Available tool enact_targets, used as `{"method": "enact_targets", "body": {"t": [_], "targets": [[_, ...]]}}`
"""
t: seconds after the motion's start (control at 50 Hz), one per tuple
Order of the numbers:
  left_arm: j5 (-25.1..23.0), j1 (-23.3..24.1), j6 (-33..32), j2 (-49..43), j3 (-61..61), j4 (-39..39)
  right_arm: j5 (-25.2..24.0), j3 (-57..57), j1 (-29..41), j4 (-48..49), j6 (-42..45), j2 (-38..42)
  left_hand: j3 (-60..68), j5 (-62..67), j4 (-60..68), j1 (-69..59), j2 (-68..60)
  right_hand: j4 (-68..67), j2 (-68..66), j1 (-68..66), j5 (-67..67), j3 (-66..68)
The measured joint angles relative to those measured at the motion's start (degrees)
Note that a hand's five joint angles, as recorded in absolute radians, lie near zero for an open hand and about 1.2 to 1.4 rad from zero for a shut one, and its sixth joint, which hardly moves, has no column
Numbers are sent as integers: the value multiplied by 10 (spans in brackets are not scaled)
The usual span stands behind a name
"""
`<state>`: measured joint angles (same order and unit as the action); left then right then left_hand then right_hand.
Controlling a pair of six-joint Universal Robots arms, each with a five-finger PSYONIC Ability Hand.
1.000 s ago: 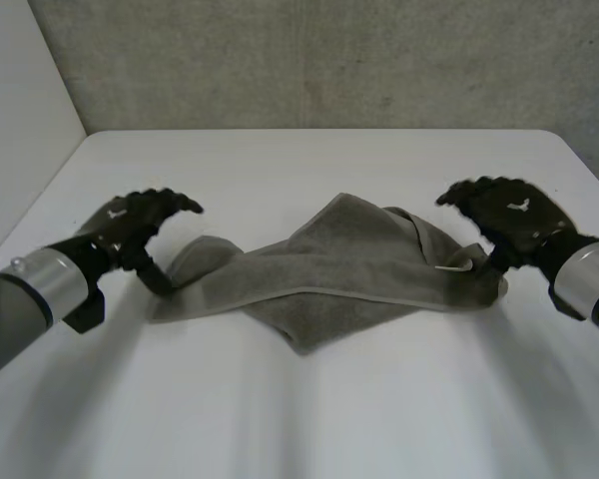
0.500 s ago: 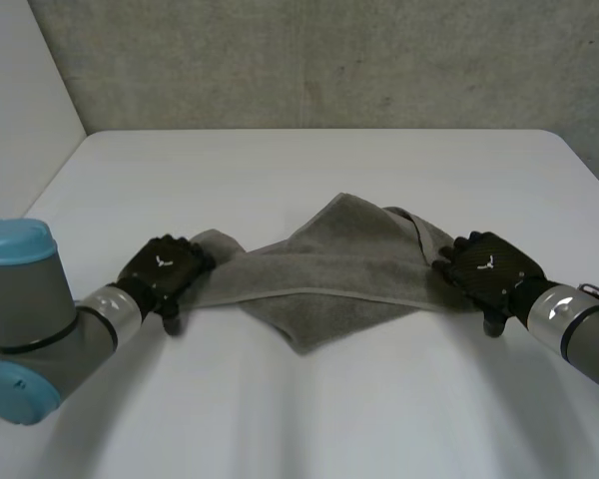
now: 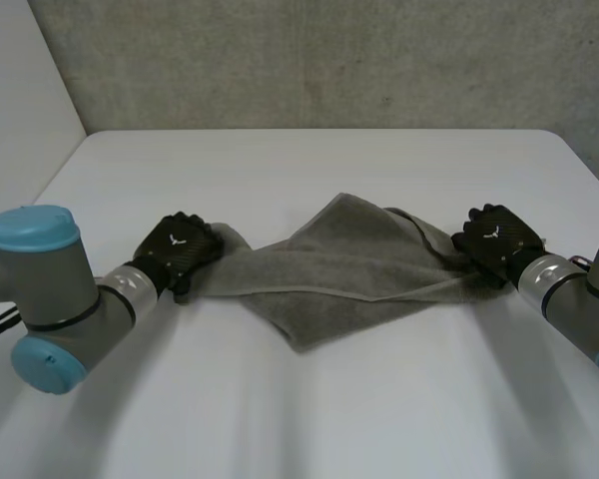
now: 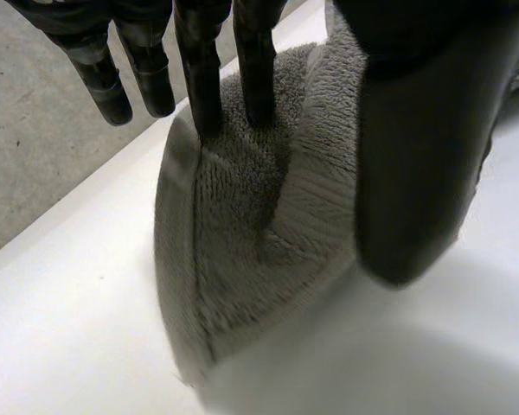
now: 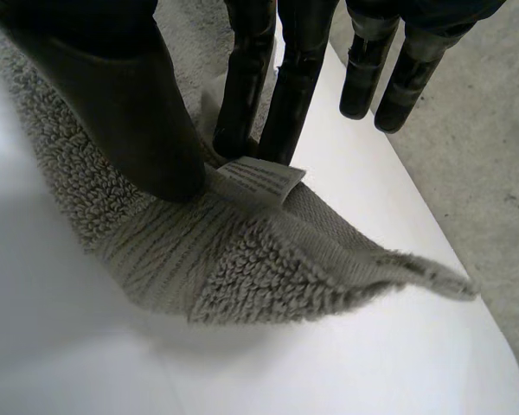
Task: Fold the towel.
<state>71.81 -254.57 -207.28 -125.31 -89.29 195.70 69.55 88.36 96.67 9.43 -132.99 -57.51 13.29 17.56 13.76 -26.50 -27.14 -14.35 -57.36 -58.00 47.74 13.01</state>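
Note:
A grey towel (image 3: 329,264) lies crumpled across the middle of the white table (image 3: 309,160), drawn out sideways between my two hands. My left hand (image 3: 180,247) rests on the towel's left corner. In the left wrist view two straight fingers (image 4: 203,78) press down on the towel (image 4: 242,259), with the thumb (image 4: 424,173) standing beside its hem, so this hand is open. My right hand (image 3: 494,239) is at the towel's right corner. There the thumb (image 5: 130,104) and two fingers (image 5: 251,78) pinch the bunched towel (image 5: 242,268) next to its white label (image 5: 259,180).
A grey concrete wall (image 3: 329,60) rises behind the table's far edge. A pale wall (image 3: 10,120) stands at the left. Bare tabletop lies in front of the towel and behind it.
Both hands came down from above the table onto the towel's two corners. The right hand's thumb and fingers closed on its corner, and the left hand's fingers settled on the cloth.

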Motion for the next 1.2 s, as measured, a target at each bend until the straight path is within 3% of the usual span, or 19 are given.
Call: {"method": "enact_targets", "body": {"t": [0.1,0.14,0.22,0.26,0.32,0.42,0.68,1.2], "targets": [[0,1,4,-7,14,1,0,-9,-1,0,-31,4,0,206,0,-216,-213,0,0,0,0,0],[-1,1,10,-11,23,1,2,-13,-2,0,-46,3,0,353,0,-368,-362,0,0,0,0,0],[-1,1,25,-15,33,2,6,-20,-4,-2,-69,2,0,452,0,-458,-447,0,0,0,0,0],[-2,1,32,-15,36,2,7,-24,-5,-4,-83,2,0,411,0,-421,-412,0,0,0,0,0],[-2,2,38,-13,37,0,7,-30,-6,-9,-102,1,0,154,0,-165,-157,0,0,0,0,0],[-1,5,42,0,28,-7,7,-33,-9,-16,-116,-1,0,5,0,-28,-23,0,0,1,-1,0],[-10,21,60,56,-29,-32,1,-20,-21,-22,-117,-14,0,-21,0,-18,-6,0,2,13,-9,0],[-1,59,83,-73,108,-29,0,-7,-22,-21,-116,-20,0,9,0,-26,-15,0,15,19,-18,0]]}}
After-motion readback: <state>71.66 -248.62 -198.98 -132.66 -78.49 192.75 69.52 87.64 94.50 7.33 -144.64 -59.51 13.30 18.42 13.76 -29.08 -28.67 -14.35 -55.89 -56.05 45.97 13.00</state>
